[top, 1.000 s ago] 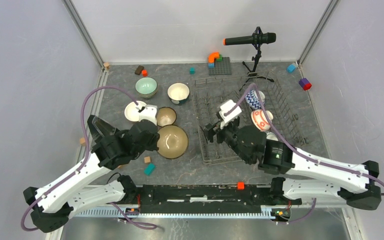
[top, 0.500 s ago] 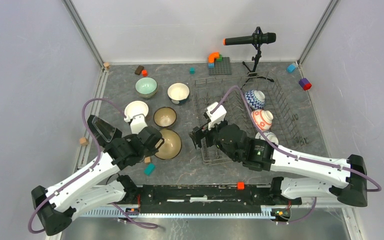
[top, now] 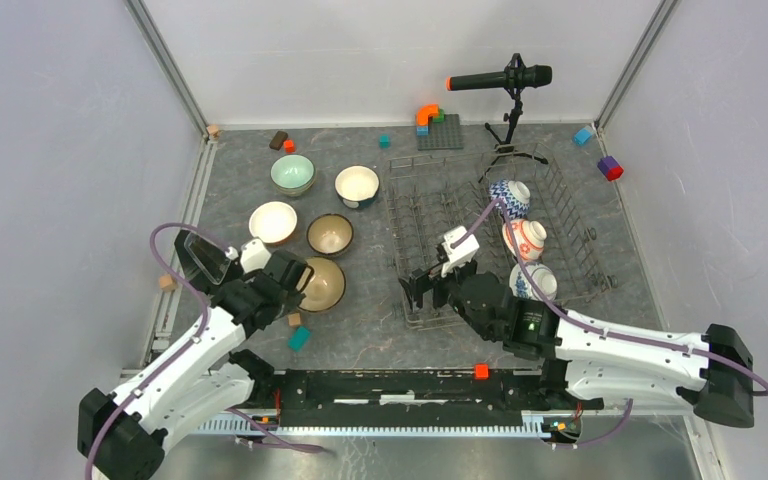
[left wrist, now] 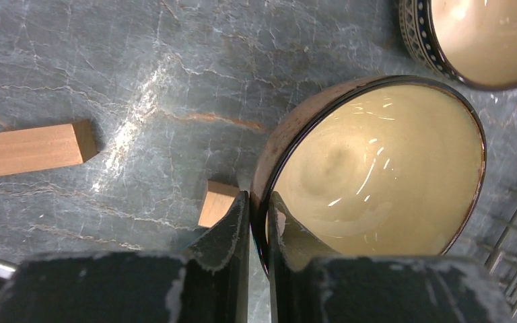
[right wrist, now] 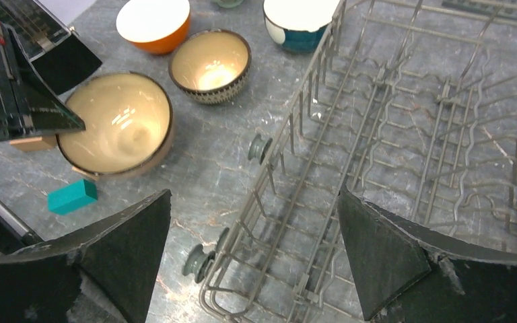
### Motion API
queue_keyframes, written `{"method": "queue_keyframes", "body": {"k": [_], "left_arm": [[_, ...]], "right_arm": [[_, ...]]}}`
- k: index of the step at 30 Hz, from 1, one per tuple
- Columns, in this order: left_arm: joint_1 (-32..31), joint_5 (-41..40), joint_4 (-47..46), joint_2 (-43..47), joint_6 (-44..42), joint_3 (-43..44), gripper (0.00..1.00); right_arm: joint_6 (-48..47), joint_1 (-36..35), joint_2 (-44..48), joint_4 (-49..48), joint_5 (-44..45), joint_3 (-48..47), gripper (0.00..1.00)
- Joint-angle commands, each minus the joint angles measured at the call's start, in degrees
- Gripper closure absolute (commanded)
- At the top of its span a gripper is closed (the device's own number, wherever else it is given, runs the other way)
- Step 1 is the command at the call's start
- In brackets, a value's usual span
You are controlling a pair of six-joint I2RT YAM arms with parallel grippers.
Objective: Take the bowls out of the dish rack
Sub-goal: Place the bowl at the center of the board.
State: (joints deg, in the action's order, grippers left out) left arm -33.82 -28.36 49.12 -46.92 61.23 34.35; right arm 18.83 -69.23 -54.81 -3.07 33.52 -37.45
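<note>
My left gripper [top: 301, 279] is shut on the near rim of a large brown bowl [top: 324, 284] with a cream inside, one finger inside and one outside [left wrist: 259, 205]. The bowl [left wrist: 377, 161] sits low at the table, left of the dish rack [top: 440, 215]. My right gripper [top: 418, 291] is open and empty above the rack's near-left corner [right wrist: 254, 195]. In the rack stand a blue-white zigzag bowl [top: 509, 198], a red-white bowl [top: 524, 239] and a pale bowl [top: 534, 282]. On the table are pale green [top: 292, 173], teal-and-cream [top: 357, 185], orange [top: 273, 222] and dark patterned [top: 330, 235] bowls.
A small wooden block [left wrist: 217, 202] lies beside the left fingers and a longer one [left wrist: 33, 148] further left. A teal block [top: 299, 338] lies near the front. A microphone stand [top: 509, 130] and a grey building plate [top: 440, 131] stand behind the rack.
My left gripper has moved down toward the table with the brown bowl in it. My right gripper, still open, has moved down over the rack's near-left corner.
</note>
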Motion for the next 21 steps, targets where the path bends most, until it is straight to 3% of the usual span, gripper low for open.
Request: {"method": "queue_keyframes", "body": {"k": [1,9,21], "left_arm": [[4.07,2.69,-10.24,-0.31,2.29,-0.25,0.98],[8.37,4.98,-11.79,-1.15,2.93,-1.55,0.98],[9.62,4.33,-10.23,-1.99,4.42,-2.82,0.98]], "right_arm": [[1.54,0.15,1.75,-6.87,0.04,4.51,0.02],[1.62,0.16,3.41,-10.70,-2.11,9.85,0.02],[1.76,0.15,5.49,-11.12,-0.76,12.92,0.02]]}}
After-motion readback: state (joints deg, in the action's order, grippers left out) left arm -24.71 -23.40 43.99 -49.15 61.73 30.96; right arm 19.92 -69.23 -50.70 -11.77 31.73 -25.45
